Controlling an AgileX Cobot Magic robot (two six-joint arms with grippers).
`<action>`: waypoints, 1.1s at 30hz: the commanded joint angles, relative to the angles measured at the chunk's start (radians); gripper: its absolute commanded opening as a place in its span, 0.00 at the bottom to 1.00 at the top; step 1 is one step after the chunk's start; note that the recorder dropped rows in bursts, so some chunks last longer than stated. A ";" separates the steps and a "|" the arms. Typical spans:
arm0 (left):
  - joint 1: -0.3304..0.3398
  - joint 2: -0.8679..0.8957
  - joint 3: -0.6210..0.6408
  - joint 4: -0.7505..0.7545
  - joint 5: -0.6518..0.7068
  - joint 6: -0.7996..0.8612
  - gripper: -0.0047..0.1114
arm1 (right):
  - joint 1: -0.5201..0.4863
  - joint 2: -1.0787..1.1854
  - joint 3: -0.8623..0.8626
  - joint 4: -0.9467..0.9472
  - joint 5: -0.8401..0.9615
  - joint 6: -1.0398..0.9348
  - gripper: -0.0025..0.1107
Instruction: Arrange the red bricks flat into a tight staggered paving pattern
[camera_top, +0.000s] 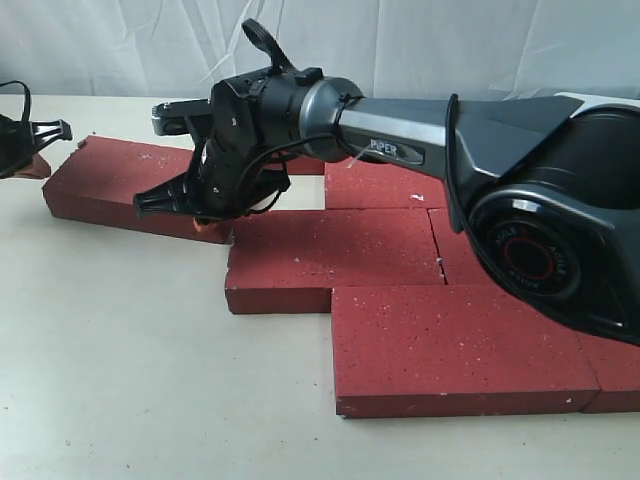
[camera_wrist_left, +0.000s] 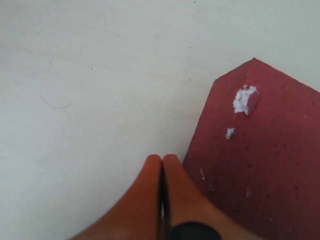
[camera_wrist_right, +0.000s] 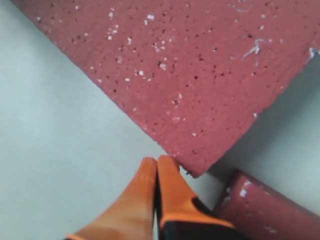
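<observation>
shows red bricks (camera_top: 400, 250) lying flat on a pale bench (camera_top: 150, 380), most packed staggered beside one loose brick (camera_top: 130, 185) set askew. shows left gripper (camera_wrist_left: 161, 159) and right gripper (camera_wrist_right: 157, 160) pinched closed, empty, at the loose brick's opposite ends. looks heavy, rigid, gritty, chip-prone; suits pushing at end faces.

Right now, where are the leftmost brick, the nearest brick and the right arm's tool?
leftmost brick (camera_top: 112, 172): exterior view, top face
nearest brick (camera_top: 455, 345): exterior view, top face
right tool (camera_wrist_right: 157, 163): right wrist view, between its orange tips
</observation>
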 joint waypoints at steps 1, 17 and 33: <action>0.005 -0.002 -0.007 -0.028 0.015 0.005 0.04 | -0.001 0.000 -0.004 -0.029 -0.016 0.038 0.01; 0.005 -0.002 -0.007 -0.049 0.041 0.005 0.04 | -0.001 -0.052 -0.004 -0.058 -0.039 0.233 0.01; 0.005 -0.002 -0.005 -0.073 0.097 0.005 0.04 | -0.127 -0.105 0.000 -0.069 0.013 0.312 0.01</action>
